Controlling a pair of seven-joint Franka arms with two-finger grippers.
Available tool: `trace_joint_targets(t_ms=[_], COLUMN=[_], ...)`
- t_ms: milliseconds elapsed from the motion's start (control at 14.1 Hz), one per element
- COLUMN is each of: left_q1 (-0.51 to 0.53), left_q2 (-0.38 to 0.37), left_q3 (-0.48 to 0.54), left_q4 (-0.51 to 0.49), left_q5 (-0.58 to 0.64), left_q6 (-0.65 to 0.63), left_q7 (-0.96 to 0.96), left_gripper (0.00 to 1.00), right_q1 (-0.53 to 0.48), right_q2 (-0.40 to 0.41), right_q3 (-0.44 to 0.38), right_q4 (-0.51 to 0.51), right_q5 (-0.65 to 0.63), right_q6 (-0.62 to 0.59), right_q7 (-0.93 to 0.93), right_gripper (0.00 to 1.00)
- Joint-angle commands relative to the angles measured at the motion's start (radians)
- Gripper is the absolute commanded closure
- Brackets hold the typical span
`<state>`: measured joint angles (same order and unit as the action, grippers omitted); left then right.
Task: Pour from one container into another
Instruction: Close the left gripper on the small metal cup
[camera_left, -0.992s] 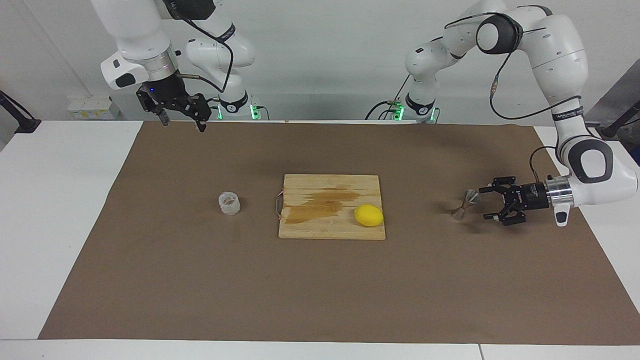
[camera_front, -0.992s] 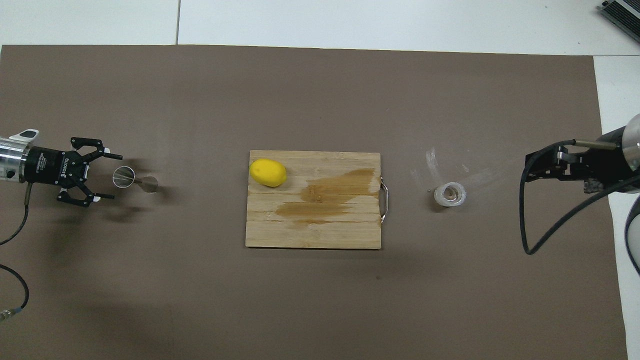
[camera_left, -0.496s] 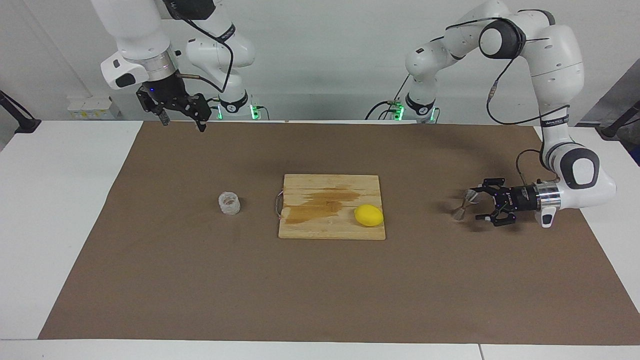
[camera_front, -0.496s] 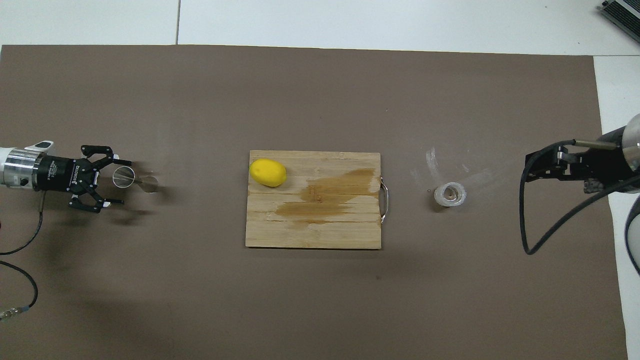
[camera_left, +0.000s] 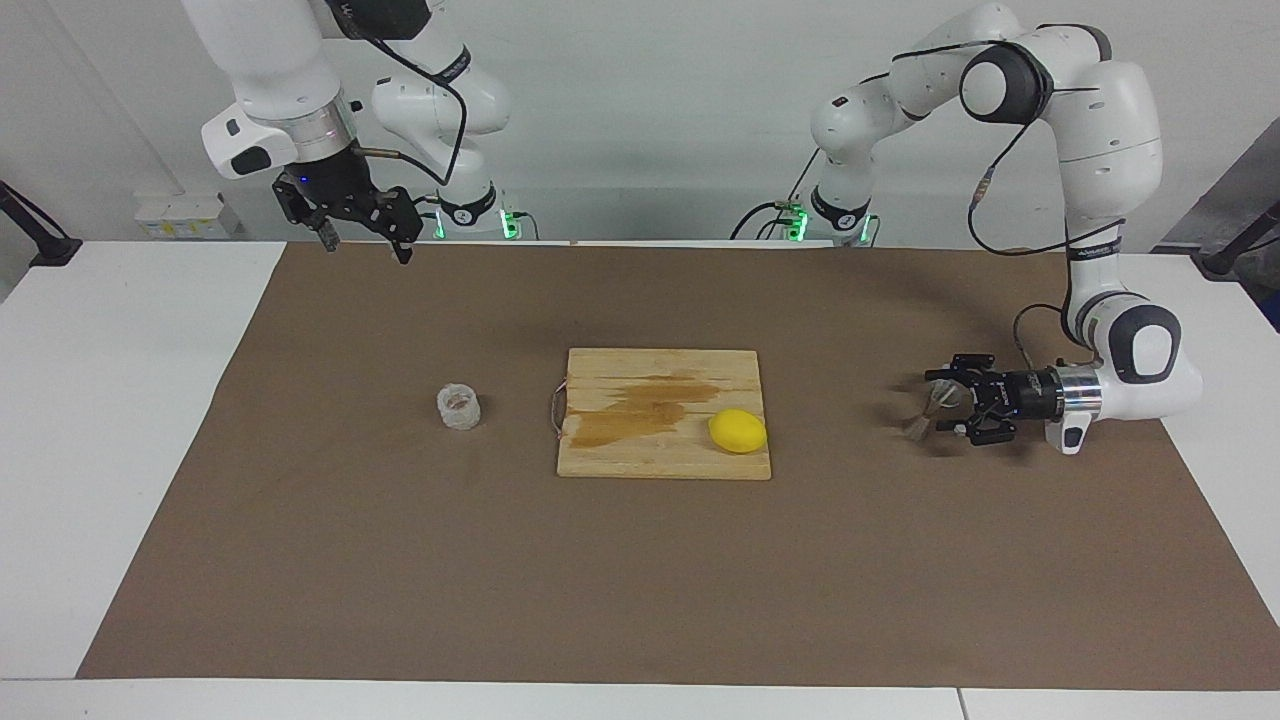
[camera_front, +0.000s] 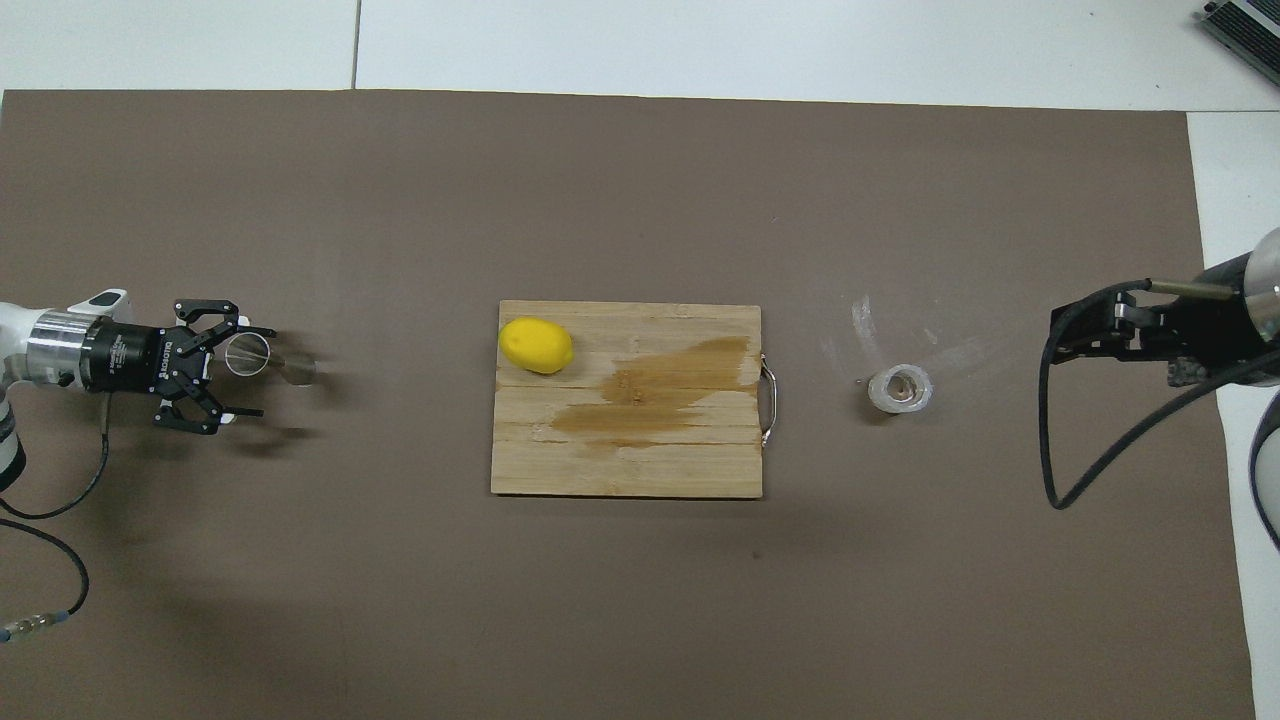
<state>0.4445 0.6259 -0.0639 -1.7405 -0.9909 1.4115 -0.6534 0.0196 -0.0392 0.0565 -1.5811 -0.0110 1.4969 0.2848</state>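
- The glass cup (camera_left: 459, 407) (camera_front: 900, 389) stands upright on the brown mat (camera_left: 640, 590) toward the right arm's end of the table, well apart from both grippers.
- The metal jigger (camera_left: 927, 409) (camera_front: 268, 361) stands upright toward the left arm's end, its top between the left gripper's fingers.
- The left gripper (camera_left: 948, 404) (camera_front: 248, 371) lies level and low at the jigger, fingers spread apart; whether they touch it cannot be told.
- The right gripper (camera_left: 365, 243) waits raised over the mat's edge by its base, fingers apart, holding nothing.
- A lemon (camera_left: 738, 431) (camera_front: 536, 345) lies on the stained wooden cutting board (camera_left: 640, 450) (camera_front: 640, 470) between cup and jigger.
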Motion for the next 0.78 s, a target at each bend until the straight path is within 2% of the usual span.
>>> trace_joint_targets(t_ms=[0,638,708], left_q1=[0.022,0.020,0.020], left_q2=[0.000,0.000,0.000], left_q3=[-0.010,-0.010,-0.010], left_q4=[-0.024,-0.045,-0.045], left_q5=[-0.043,-0.072,-0.072], left_q6=[-0.017,-0.019,-0.019], left_q7=[0.021,0.063,0.063], left_gripper=[0.00,0.00,0.04], right_q1=[-0.012,-0.012,-0.012], right_q2=[0.005,0.005,0.005], right_q3=[0.005,0.005,0.005], right_q4=[0.010,0.010,0.010], right_q5=[-0.006,-0.006,-0.006], right_q6=[-0.012,-0.012,-0.012], right_q7=[-0.029,-0.029,-0.029], right_gripper=[0.00,0.00,0.00])
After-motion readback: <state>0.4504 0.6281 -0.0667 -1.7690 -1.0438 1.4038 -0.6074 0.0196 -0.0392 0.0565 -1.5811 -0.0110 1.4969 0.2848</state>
